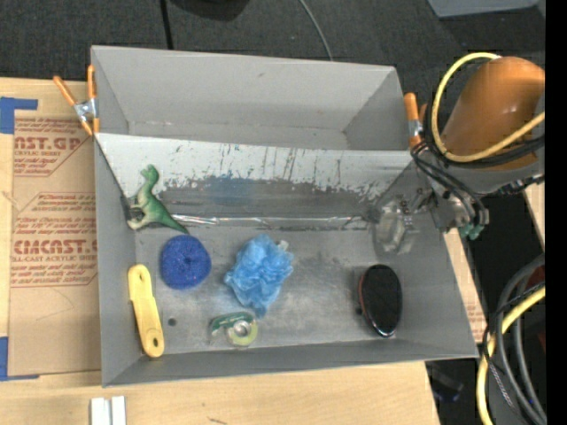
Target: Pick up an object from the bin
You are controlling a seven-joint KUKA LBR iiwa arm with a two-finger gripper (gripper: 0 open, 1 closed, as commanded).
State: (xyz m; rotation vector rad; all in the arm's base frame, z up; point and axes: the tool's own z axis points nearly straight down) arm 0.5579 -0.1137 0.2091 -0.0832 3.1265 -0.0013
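My gripper (pixel 392 226) hangs at the bin's right side, a little above the floor, its metal fingers pointing left. A black oval object (pixel 382 299) lies just below it on the bin floor, apart from the fingers. Nothing shows between the fingers. A light blue crumpled puff (pixel 259 271) lies in the middle of the floor, well left of the gripper.
A dark blue round scrubber (pixel 184 262), a yellow handle-shaped tool (pixel 145 311) and a green toy dinosaur (pixel 151 204) lie at the left. A small green and white tape roll (pixel 235 328) sits near the front wall. The arm with its orange cover and cables stands over the right rim.
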